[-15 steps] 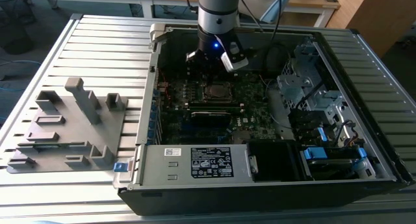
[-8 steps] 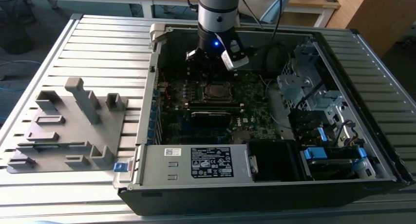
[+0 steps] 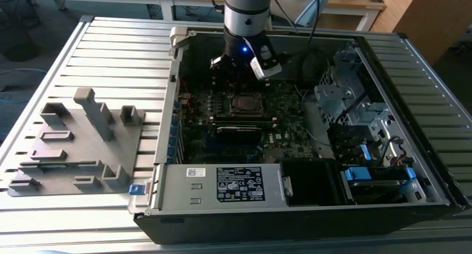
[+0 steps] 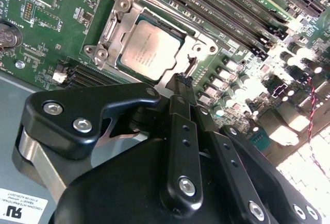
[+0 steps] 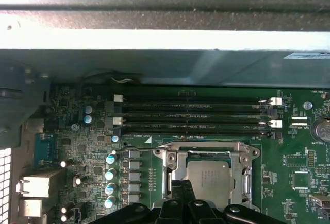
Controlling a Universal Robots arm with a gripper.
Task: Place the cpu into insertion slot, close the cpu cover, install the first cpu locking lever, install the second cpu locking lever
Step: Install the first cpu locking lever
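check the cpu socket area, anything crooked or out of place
Nothing stands out. The cpu sits flat and square in the insertion slot, the cpu cover lies down around it, and the gripper is at the socket's edge.

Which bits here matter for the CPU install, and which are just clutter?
Job: small silver-grey square cpu; thin silvery metal cpu cover frame; square dark-centred insertion slot.
Lying about: grey plastic fixture block; long black memory slots; labelled silver power-supply box.
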